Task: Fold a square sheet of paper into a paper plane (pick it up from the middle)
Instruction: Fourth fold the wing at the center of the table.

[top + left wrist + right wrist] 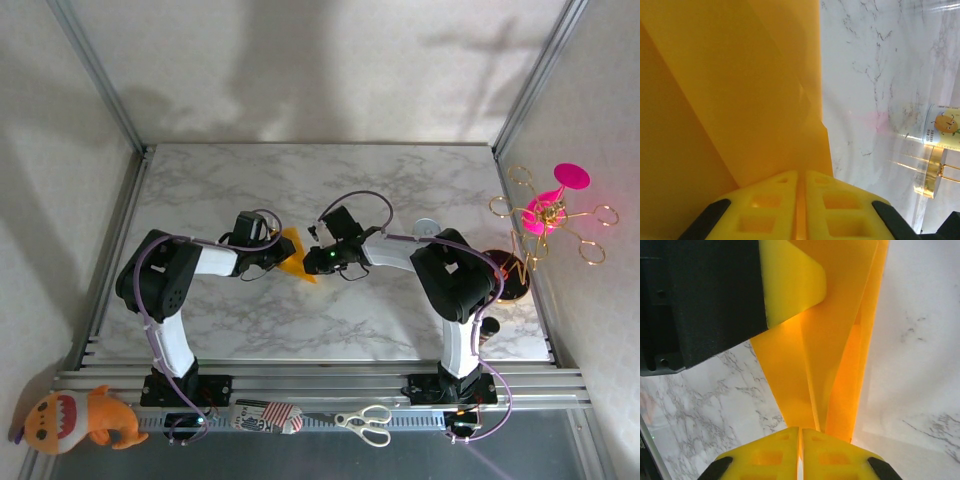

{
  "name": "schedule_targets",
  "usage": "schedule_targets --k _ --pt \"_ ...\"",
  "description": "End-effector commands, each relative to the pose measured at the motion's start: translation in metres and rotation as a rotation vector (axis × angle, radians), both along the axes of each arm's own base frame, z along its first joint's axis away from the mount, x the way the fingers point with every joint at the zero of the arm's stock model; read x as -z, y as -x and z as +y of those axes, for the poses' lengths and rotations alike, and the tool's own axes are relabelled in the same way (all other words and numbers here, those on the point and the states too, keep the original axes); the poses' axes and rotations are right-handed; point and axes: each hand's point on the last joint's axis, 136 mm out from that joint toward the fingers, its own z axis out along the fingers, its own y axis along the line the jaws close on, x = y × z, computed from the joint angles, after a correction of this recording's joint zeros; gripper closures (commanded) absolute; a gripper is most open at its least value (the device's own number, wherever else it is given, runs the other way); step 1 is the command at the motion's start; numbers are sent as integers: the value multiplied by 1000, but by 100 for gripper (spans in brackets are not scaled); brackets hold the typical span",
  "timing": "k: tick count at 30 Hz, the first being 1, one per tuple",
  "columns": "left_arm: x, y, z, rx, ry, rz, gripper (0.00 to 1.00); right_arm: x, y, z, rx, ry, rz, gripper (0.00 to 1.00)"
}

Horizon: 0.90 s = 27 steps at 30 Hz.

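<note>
Left fingers and right fingers both pinch the paper plane tightly.

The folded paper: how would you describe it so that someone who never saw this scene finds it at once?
Look at the middle of the marble table. There the left gripper and the right gripper meet, and both pinch the folded paper. It is a flat, pointed, orange-yellow piece, unlike the black grippers beside it.

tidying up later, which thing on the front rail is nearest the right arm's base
The scissors, just left of the right arm's base. The striped pouch sits further left, and the orange plush lies at the far left end.
</note>
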Motion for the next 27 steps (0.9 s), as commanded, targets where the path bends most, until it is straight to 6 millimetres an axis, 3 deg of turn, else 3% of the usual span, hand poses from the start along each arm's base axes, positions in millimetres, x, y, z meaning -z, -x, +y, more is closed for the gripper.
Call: schedule_targets --k 1,7,27 --pt "38 16 21 -38 -132 102 89 3 8 -4 -10 9 50 89" --pt "43 19 24 -56 -150 123 89 14 25 -16 -36 47 94 90" --pt "64 28 41 -119 -234 218 90 40 25 -32 -1 153 106 89"
